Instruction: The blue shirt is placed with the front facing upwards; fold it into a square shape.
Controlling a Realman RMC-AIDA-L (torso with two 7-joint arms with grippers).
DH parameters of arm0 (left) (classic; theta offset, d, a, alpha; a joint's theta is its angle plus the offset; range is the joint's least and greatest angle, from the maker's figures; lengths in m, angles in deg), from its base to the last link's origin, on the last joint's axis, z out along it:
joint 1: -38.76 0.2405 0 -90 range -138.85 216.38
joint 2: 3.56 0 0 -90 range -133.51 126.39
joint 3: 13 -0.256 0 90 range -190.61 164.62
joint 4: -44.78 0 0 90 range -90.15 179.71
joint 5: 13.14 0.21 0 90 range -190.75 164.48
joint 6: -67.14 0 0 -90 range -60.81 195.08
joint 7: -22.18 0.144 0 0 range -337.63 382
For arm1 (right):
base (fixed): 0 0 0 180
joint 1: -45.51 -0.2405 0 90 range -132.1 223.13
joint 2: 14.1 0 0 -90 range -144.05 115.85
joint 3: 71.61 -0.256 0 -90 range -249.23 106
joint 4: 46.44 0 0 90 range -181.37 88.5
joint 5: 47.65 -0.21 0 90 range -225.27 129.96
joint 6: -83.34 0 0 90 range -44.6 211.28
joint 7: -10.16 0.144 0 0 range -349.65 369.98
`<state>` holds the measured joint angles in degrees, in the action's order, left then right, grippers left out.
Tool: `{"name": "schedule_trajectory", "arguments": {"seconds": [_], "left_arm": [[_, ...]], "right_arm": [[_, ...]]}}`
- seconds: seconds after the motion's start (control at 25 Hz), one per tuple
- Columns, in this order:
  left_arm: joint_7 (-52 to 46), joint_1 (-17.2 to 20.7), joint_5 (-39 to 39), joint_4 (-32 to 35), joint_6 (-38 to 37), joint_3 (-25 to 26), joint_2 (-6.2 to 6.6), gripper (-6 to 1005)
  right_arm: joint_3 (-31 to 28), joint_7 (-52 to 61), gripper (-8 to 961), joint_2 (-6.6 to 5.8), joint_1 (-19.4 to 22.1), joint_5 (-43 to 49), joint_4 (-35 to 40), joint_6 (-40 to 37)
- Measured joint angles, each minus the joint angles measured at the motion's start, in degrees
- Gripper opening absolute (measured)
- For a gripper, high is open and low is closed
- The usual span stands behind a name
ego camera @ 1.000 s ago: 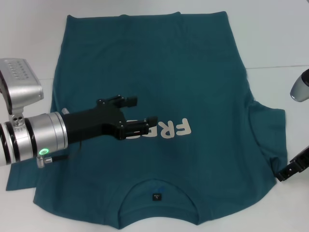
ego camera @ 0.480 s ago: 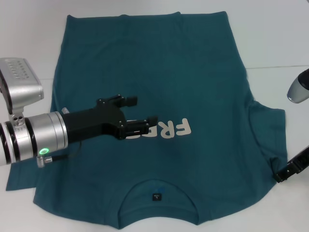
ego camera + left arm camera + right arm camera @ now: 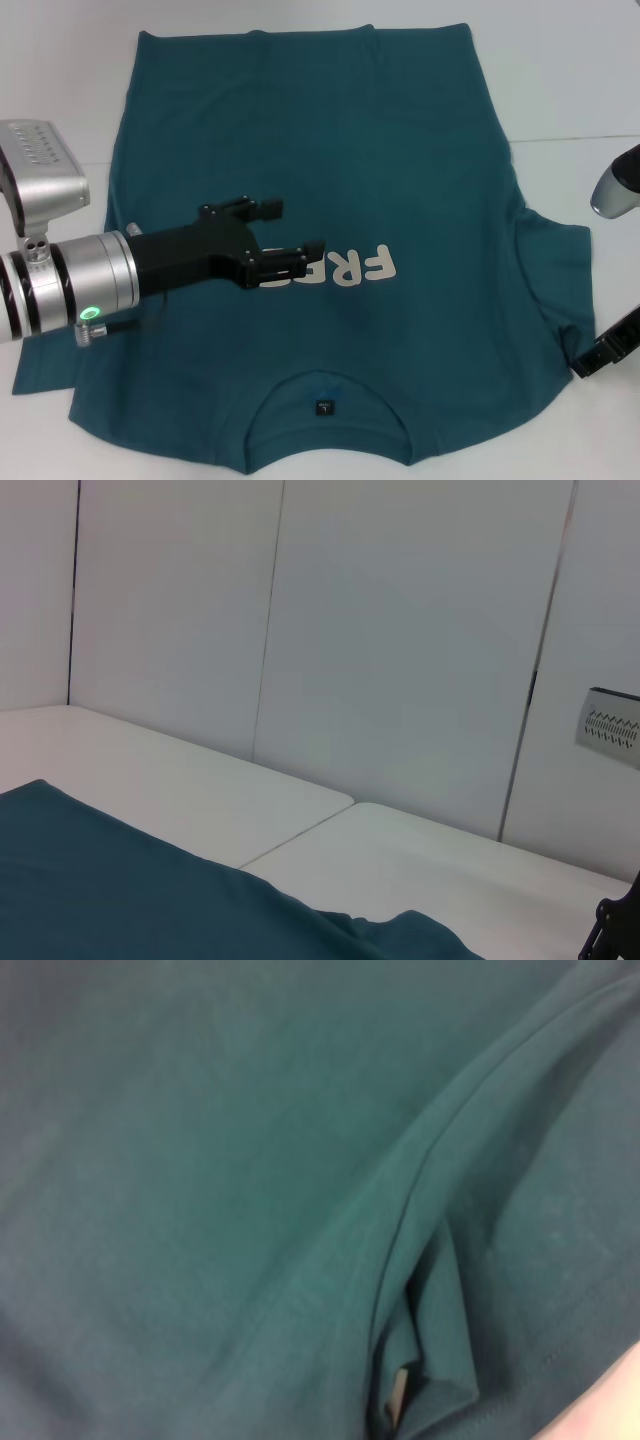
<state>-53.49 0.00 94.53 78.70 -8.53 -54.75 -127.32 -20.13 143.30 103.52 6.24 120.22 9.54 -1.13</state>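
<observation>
The blue shirt point(image 3: 320, 150) lies flat on the white table, front up, with its off-white print point(image 3: 350, 266) at mid-chest and the neckline with a small dark label point(image 3: 324, 407) nearest me. My left gripper point(image 3: 291, 231) hovers open over the chest just left of the print, nothing between its fingers. At the shirt's right sleeve point(image 3: 560, 290), my right gripper point(image 3: 603, 353) shows only as a black part by the sleeve's outer edge. The right wrist view is filled with shirt cloth and a folded sleeve seam point(image 3: 420, 1260).
White table point(image 3: 560, 70) surrounds the shirt, with a seam line running off to the right. In the left wrist view, white wall panels point(image 3: 400, 630) stand behind the table, and a black part of the other arm point(image 3: 615, 930) shows beyond the shirt's edge point(image 3: 150, 890).
The right arm has shifted very slightly inward and down at the sleeve edge. The left arm and the shirt have not moved.
</observation>
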Motion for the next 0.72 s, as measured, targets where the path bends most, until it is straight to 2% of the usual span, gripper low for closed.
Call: {"name": "schedule_trajectory", "arguments": {"seconds": [0.08, 0.28, 0.72], "left_arm": [[0.0, 0.0, 0.0, 0.0, 0.0, 0.0, 0.01, 876], [0.0, -0.1, 0.0, 0.0, 0.1, -0.1, 0.01, 876], [0.1, -0.1, 0.0, 0.0, 0.3, -0.1, -0.06, 876]], "right_arm": [[0.8, 0.5, 806, -0.04, 0.0, 0.0, -0.2, 0.4], [1.6, 1.1, 683, -0.04, 0.1, 0.0, -0.5, 1.1], [2.0, 1.2, 632, 0.06, -0.3, 0.0, -0.9, 1.7]]}}
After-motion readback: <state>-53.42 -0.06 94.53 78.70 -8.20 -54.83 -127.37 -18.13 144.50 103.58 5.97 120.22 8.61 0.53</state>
